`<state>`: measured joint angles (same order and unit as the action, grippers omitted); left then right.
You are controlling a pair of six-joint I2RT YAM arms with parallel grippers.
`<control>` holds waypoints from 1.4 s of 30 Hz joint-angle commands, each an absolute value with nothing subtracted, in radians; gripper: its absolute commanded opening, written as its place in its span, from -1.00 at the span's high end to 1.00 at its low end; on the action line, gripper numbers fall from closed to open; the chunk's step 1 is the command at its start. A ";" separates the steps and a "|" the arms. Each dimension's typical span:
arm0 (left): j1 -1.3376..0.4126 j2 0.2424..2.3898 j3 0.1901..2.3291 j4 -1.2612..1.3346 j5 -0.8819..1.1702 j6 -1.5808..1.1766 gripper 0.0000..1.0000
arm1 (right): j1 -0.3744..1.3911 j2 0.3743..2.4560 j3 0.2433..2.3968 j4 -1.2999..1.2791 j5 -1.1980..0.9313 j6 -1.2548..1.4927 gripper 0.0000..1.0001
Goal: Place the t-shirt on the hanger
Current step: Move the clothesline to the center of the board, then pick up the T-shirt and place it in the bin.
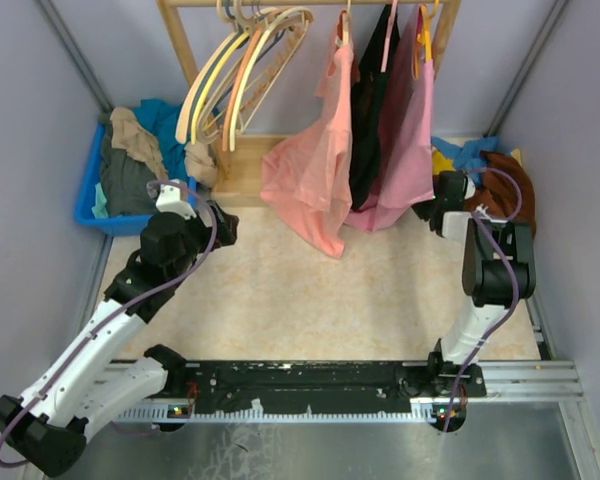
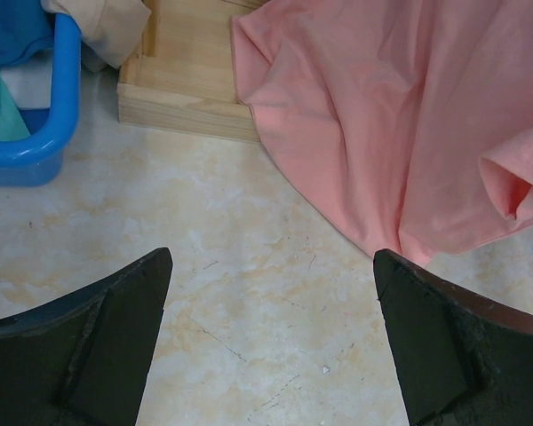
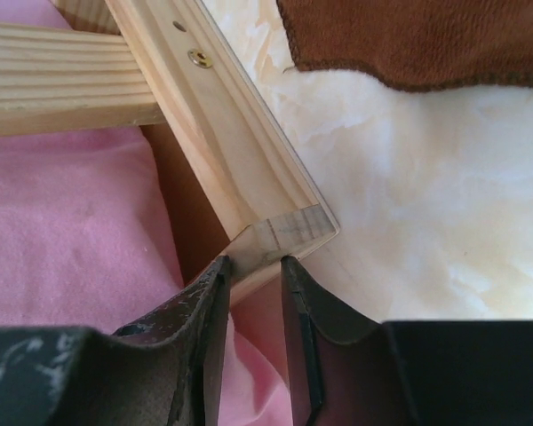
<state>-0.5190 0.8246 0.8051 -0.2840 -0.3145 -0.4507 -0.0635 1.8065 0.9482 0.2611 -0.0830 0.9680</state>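
Left fingers (image 2: pixel 89 346) wide; t-shirt (image 1: pixel 166 118) beyond, on rack (image 1: pixel 86 192).

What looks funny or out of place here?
The right gripper is nosed up against a corner of the wooden rack, beside a pink shirt. That looks odd, because its tips point at bare wood, not clothing. Also, a tan cloth flops out over the rim of the blue basket.
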 commanded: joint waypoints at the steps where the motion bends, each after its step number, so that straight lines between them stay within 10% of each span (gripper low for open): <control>1: -0.511 0.827 0.837 -0.293 -0.358 -0.429 -0.99 | -0.128 1.853 1.026 0.263 0.001 0.920 0.41; 24: -0.321 0.980 0.906 -0.312 -0.484 -0.363 -0.99 | -0.175 1.179 0.884 -0.093 -0.269 0.728 -0.59; 42: 0.035 1.441 1.256 -0.164 -0.278 -0.306 -0.90 | -0.160 0.710 0.863 -0.451 -0.514 0.632 -0.66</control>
<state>0.0090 1.3483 1.1633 -0.2279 -0.3267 -0.3347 -0.1764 0.7509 0.7956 -0.3660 -0.4541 0.6727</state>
